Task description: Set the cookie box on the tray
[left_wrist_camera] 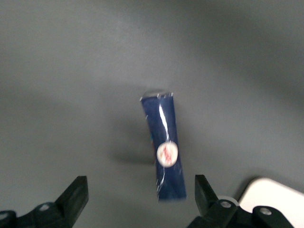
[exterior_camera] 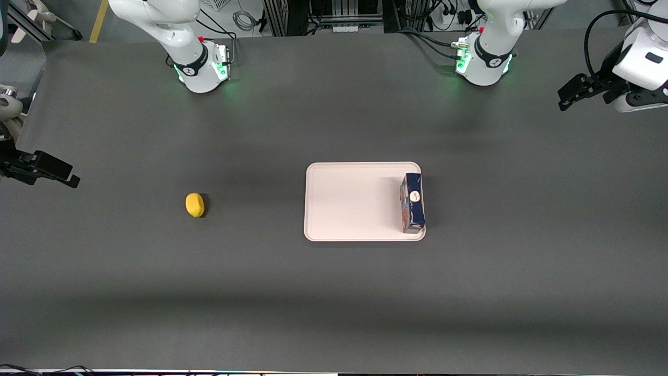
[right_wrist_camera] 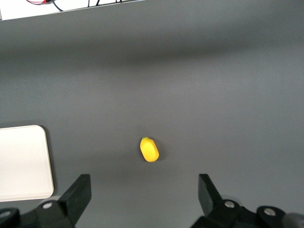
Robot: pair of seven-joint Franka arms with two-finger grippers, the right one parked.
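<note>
The small dark-blue rectangular cookie box [exterior_camera: 413,202], with its white-and-red oval logo and brown cookie pictures, is on the large flat pale-pink rectangular tray [exterior_camera: 349,201]. It stands on a long narrow side, lengthwise along the tray's short rim at the working arm's end, just inside that rim. The rest of the tray is bare. The tray lies near the middle of the dark grey counter [exterior_camera: 334,292].

The left arm's black two-finger gripper [exterior_camera: 564,100] is held above the counter well apart from the tray, toward the working arm's end and farther from the front camera than the box. Its fingers [left_wrist_camera: 76,192] are spread wide and hold nothing.

The left wrist view is blurred: there the box [left_wrist_camera: 166,152] seems to stand against grey counter, with a pale tray corner [left_wrist_camera: 275,194] nearby, so its footing cannot be judged from that view.

A small yellow lemon-like object [exterior_camera: 194,204] rests on the counter toward the parked arm's end, well apart from the tray.
</note>
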